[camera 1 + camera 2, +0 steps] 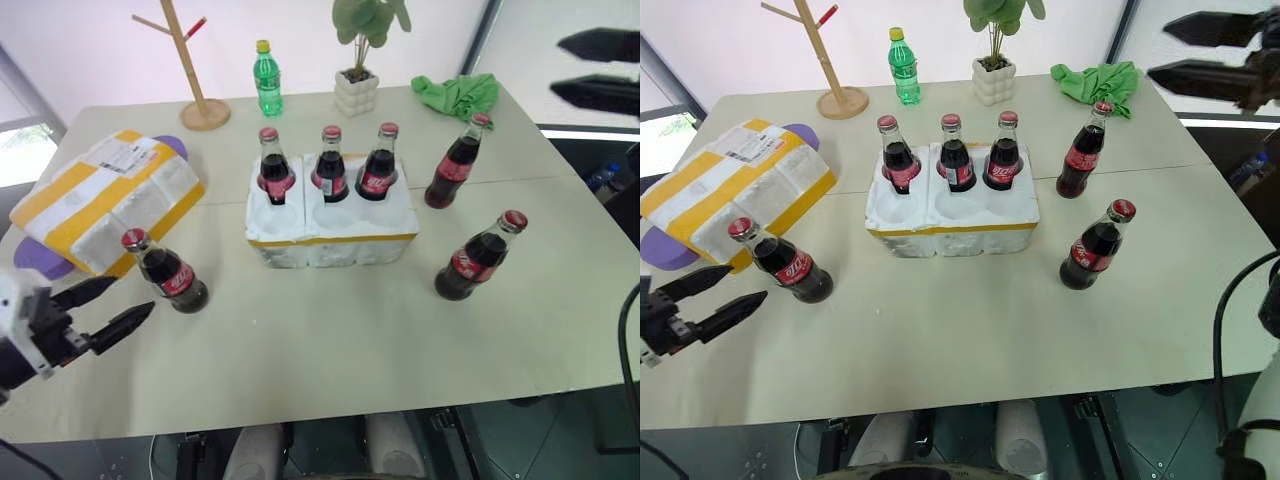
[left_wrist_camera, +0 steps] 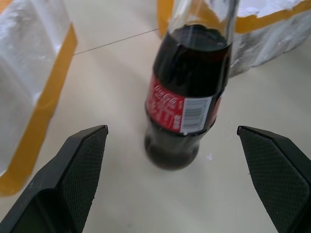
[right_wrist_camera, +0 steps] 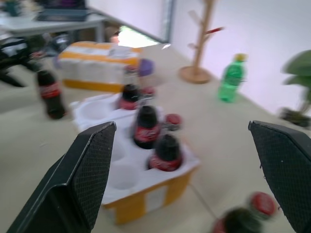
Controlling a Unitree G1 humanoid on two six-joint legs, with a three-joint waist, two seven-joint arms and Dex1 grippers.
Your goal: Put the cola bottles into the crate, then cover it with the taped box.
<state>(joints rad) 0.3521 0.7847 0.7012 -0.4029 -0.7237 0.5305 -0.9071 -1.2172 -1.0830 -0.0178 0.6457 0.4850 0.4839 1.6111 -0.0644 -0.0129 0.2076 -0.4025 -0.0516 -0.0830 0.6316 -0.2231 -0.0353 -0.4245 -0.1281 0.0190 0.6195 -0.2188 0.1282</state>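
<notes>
Three cola bottles (image 1: 330, 160) seated in the crate (image 1: 330, 225), three loose on the table (image 1: 330, 350)

Head view: left gripper (image 1: 108, 312) gapes empty beside a loose bottle (image 1: 168, 274); right gripper (image 1: 597, 70) wide, empty, raised; taped box (image 1: 105, 195) left of crate. Left wrist view: that bottle stands between spread fingers (image 2: 73, 179), untouched

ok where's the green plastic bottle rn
In the head views the green plastic bottle stands upright at the table's far edge, between the wooden stand on its left and the potted plant on its right, behind the crate.
</notes>
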